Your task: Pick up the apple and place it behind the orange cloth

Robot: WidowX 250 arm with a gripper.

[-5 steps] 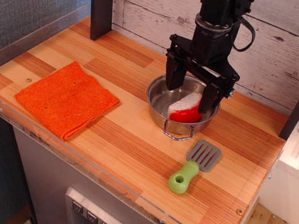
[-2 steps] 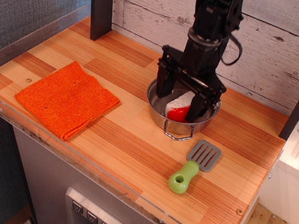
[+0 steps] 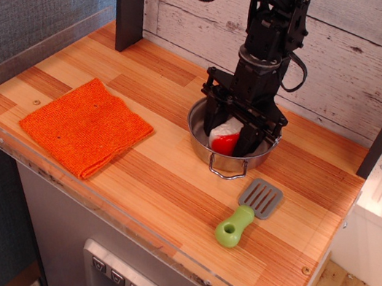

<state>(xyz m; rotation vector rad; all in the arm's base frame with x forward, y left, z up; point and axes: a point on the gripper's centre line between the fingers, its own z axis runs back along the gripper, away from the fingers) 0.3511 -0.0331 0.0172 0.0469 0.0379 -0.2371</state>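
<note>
Black two-finger gripper (image 3: 228, 136) is down inside round steel pot (image 3: 201, 130) w/ wire handle, fingers narrowed onto the glossy red-and-white toy apple wedge (image 3: 224, 137) between them. Bright orange knitted square cloth (image 3: 87, 125) lies flat well off to gripper's left on wood tabletop. Green-handled grey spatula (image 3: 250, 211) sits near, in front of pot.

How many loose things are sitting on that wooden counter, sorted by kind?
Toy food: 1, the apple, lying in the pot between the gripper fingers.
Cookware: 1, the steel pot.
Utensils: 1, the green-handled spatula.
Cloths: 1, the orange cloth.
Total: 4
</note>
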